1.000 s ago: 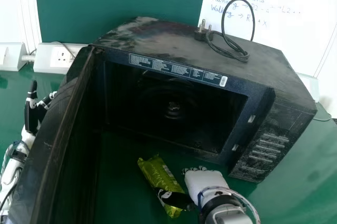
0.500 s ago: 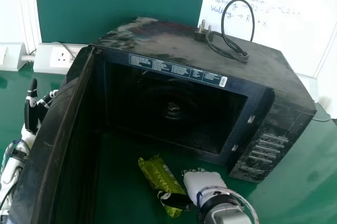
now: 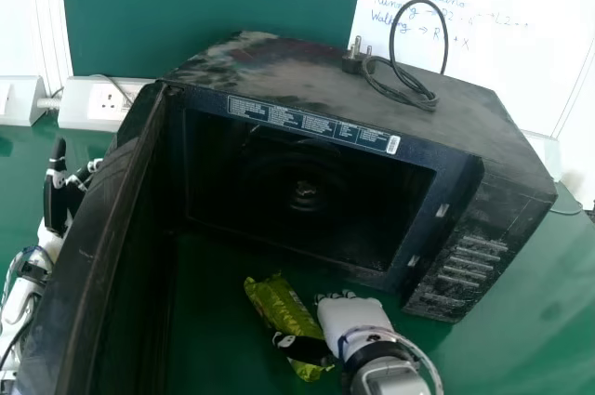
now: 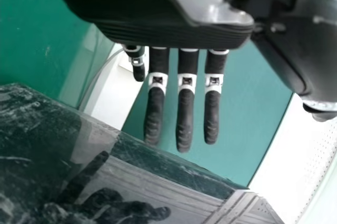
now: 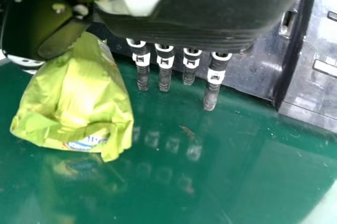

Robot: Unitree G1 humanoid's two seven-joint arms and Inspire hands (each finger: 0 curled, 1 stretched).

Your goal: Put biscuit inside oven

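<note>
On the table stands the oven, its door open, the left hand outstretched beyond. The right hand has edged leftward, fingers straight, thumb across the biscuit packet outside, seemingly nearer a grasp.

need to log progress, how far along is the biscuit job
The oven door looks done, standing open. In hand: the right hand has its thumb against the biscuit packet, which is outside the oven. Remaining: lifting it and placing it inside.
</note>
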